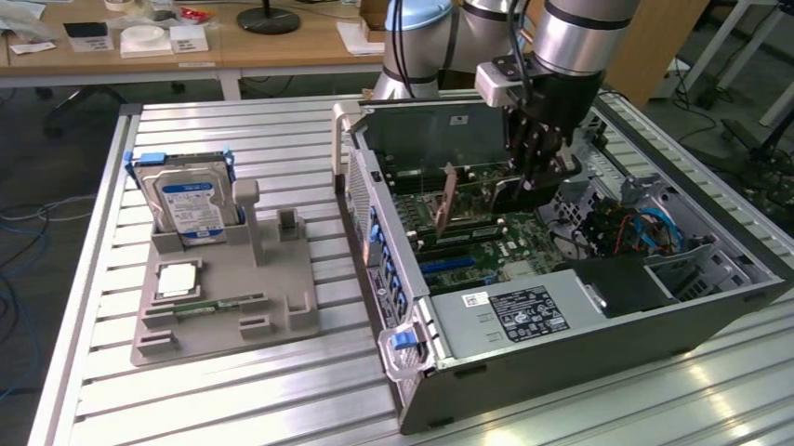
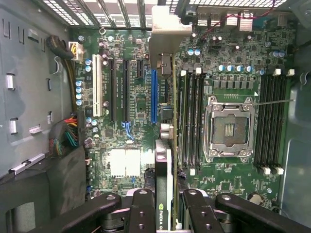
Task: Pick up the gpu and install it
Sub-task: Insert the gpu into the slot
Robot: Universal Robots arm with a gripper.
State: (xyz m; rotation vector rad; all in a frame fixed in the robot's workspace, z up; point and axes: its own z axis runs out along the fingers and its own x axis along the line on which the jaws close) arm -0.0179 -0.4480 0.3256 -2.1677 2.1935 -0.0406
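Note:
The gpu [image 2: 164, 160] is a thin green card seen edge-on in the wrist view, with its silver end bracket [image 2: 167, 29] toward the vented case wall. My gripper [image 2: 167, 213] is shut on it, one black finger [image 2: 142, 211] on each face. The card hangs over the motherboard [image 2: 126, 160], close beside the long blue slot [image 2: 154, 97]; whether it touches the board I cannot tell. In the exterior view my gripper [image 1: 536, 190] reaches down into the open computer case [image 1: 596, 325], and the gpu [image 1: 444, 200] stands on edge at its exterior-view left.
Memory slots and the empty CPU socket [image 2: 228, 128] lie beside the card. A power supply [image 1: 527, 311] and cables fill the case's near end. Outside it, a grey fixture [image 1: 223, 316] holds a hard drive [image 1: 189, 200], a memory stick [image 1: 221, 304] and a chip [image 1: 178, 279].

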